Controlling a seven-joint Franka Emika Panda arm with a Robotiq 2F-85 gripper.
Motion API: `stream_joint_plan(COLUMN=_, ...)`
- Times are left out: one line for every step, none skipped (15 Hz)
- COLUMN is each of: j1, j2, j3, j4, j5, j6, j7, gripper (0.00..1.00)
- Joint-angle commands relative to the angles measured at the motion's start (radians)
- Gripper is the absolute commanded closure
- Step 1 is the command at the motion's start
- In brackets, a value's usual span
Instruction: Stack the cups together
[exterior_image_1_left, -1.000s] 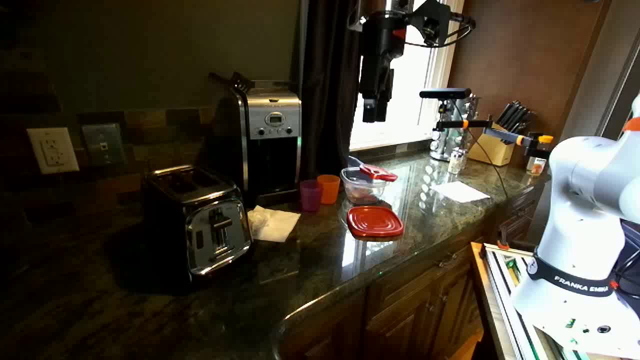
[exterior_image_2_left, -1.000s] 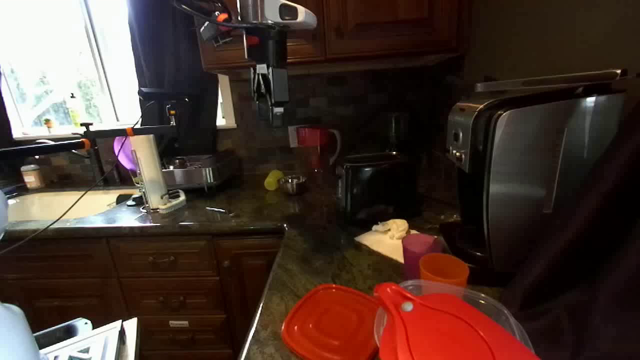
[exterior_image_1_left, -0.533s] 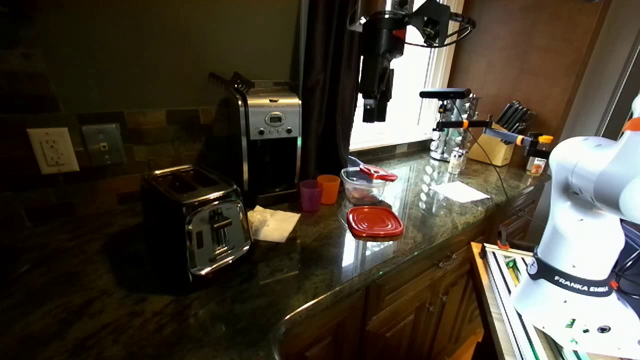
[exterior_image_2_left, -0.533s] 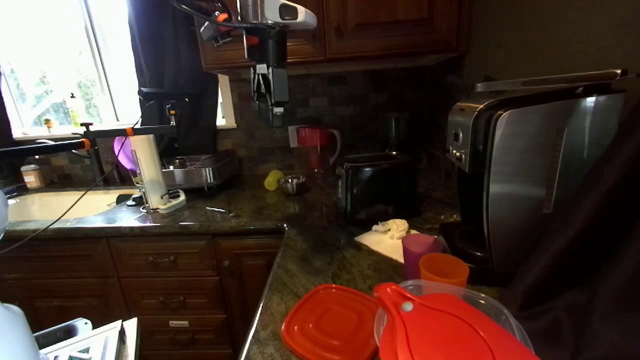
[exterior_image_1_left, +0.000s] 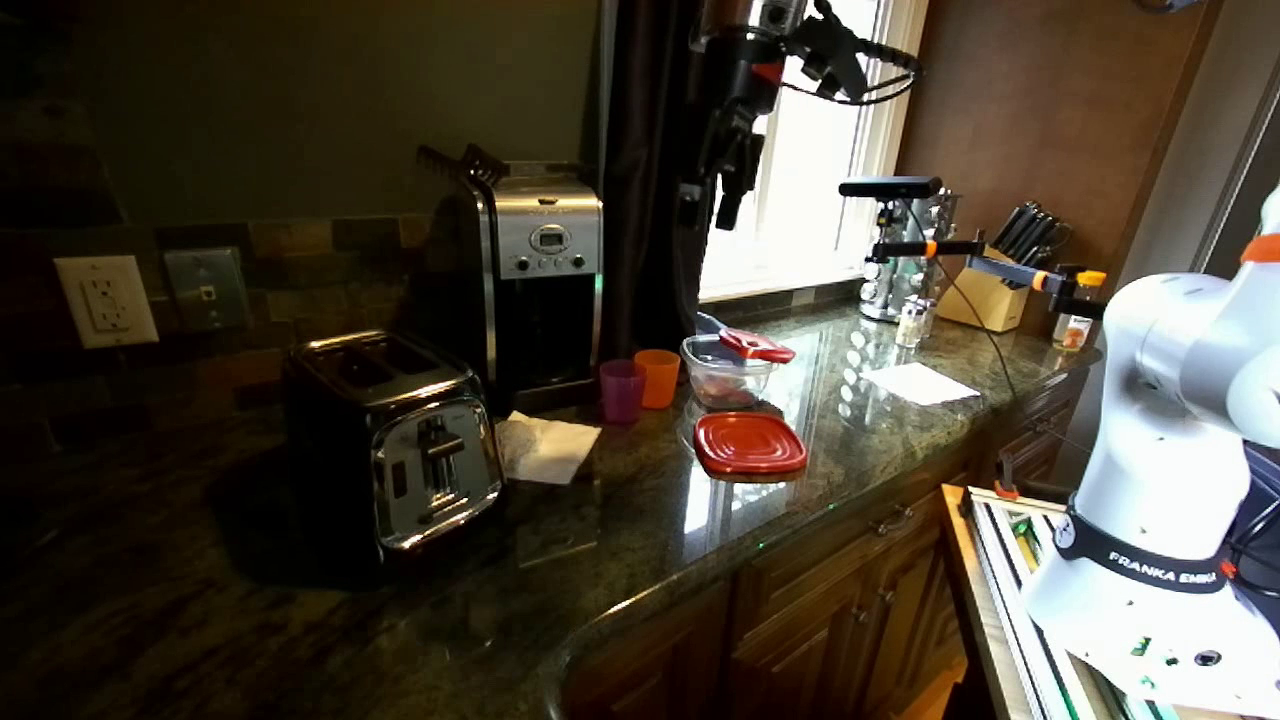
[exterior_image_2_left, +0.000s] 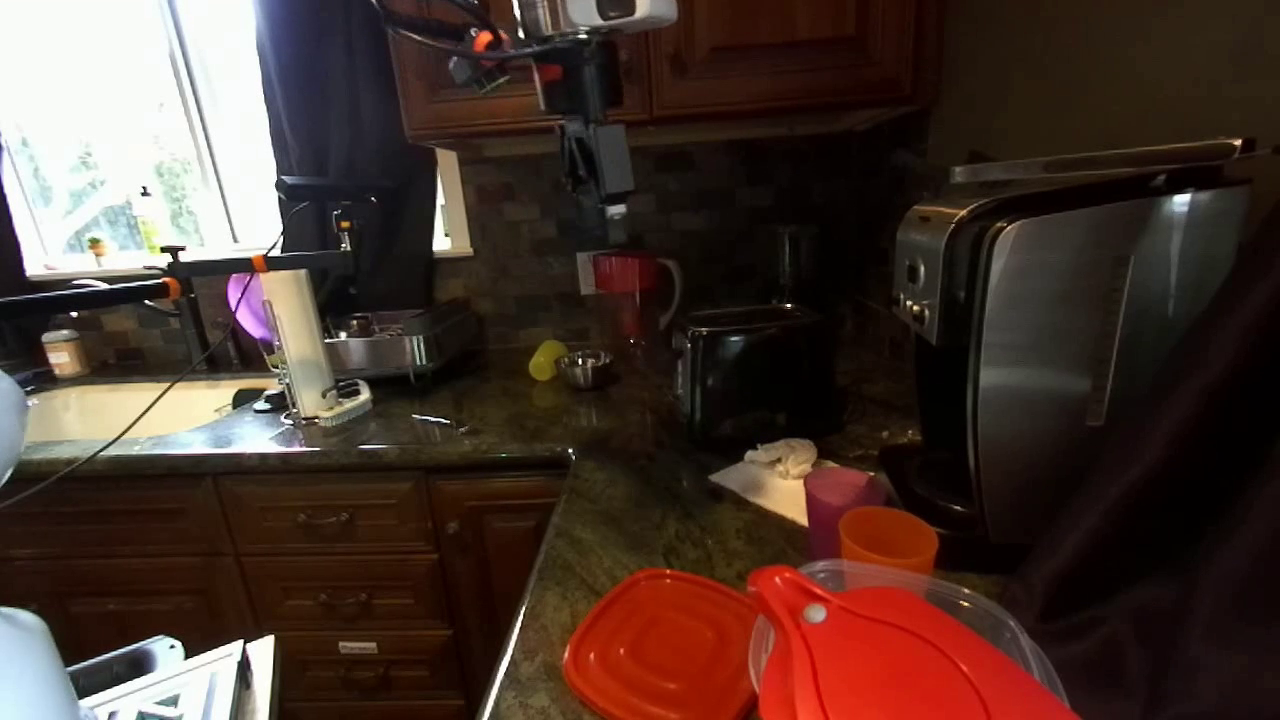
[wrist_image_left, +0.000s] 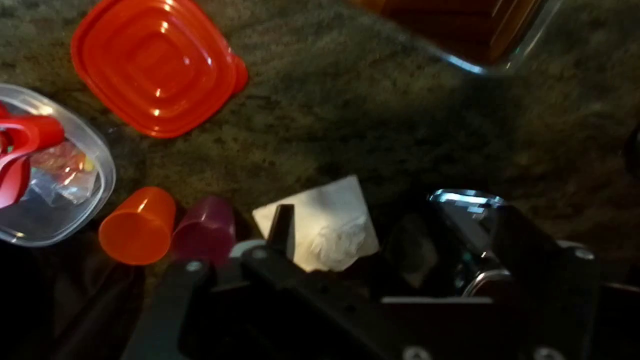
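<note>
Two small plastic cups stand upright side by side on the dark counter in front of the coffee maker. The orange cup (exterior_image_1_left: 658, 379) (exterior_image_2_left: 888, 540) and the purple cup (exterior_image_1_left: 621, 391) (exterior_image_2_left: 836, 508) are separate, not nested. In the wrist view the orange cup (wrist_image_left: 137, 227) is left of the purple cup (wrist_image_left: 206, 227), both left of the fingers. My gripper (exterior_image_1_left: 709, 205) (exterior_image_2_left: 590, 222) is high above the counter, away from both cups. In the wrist view the gripper (wrist_image_left: 395, 215) has its fingers spread with nothing held between them. Part of the purple cup is hidden by the gripper there.
A clear container (exterior_image_1_left: 725, 372) with a red-handled tool stands beside the orange cup. A flat red lid (exterior_image_1_left: 750, 443) lies in front. A white napkin (exterior_image_1_left: 560, 450), a toaster (exterior_image_1_left: 435, 470) and the coffee maker (exterior_image_1_left: 548, 230) are close by. A yellow cup (exterior_image_2_left: 546, 360) is on the far counter.
My gripper has shifted and tilted: leftward in an exterior view, right and slightly up in another. Its fingers are still wide open. The cups have not moved.
</note>
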Motion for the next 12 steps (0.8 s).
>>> stream_joint_plan(j1=-0.080, j2=0.113, j3=-0.019, j4=0.019, j5=-0.100, j6=0.180, j7=0.081, gripper=0.00)
stream_joint_plan(j1=-0.098, j2=0.144, j3=-0.019, j4=0.024, j5=-0.140, j6=0.214, j7=0.110, gripper=0.00)
stream_joint_plan(j1=-0.114, j2=0.183, j3=-0.020, j4=0.022, j5=-0.175, j6=0.251, j7=0.143, gripper=0.00)
stream_joint_plan(j1=-0.121, j2=0.221, j3=-0.020, j4=0.024, j5=-0.197, j6=0.272, j7=0.183, gripper=0.00)
stream_joint_plan(j1=-0.122, j2=0.256, j3=-0.018, j4=0.031, j5=-0.212, j6=0.249, j7=0.220, gripper=0.00)
stream_joint_plan(j1=-0.114, j2=0.278, j3=-0.025, j4=0.044, j5=-0.205, j6=0.226, j7=0.232, gripper=0.00)
stream_joint_plan(j1=-0.102, j2=0.222, j3=-0.045, j4=0.008, j5=-0.182, j6=0.248, j7=0.168, gripper=0.00)
stream_joint_plan(j1=-0.100, j2=0.253, j3=-0.046, j4=0.015, j5=-0.186, j6=0.248, j7=0.187, gripper=0.00)
stream_joint_plan(j1=-0.098, j2=0.273, j3=-0.046, j4=0.022, j5=-0.187, j6=0.248, j7=0.196, gripper=0.00)
stream_joint_plan(j1=-0.097, j2=0.283, j3=-0.046, j4=0.029, j5=-0.187, j6=0.248, j7=0.201, gripper=0.00)
stream_joint_plan(j1=-0.093, j2=0.282, j3=-0.048, j4=0.022, j5=-0.174, j6=0.268, j7=0.198, gripper=0.00)
stream_joint_plan(j1=-0.090, j2=0.310, j3=-0.048, j4=0.022, j5=-0.169, j6=0.296, j7=0.204, gripper=0.00)
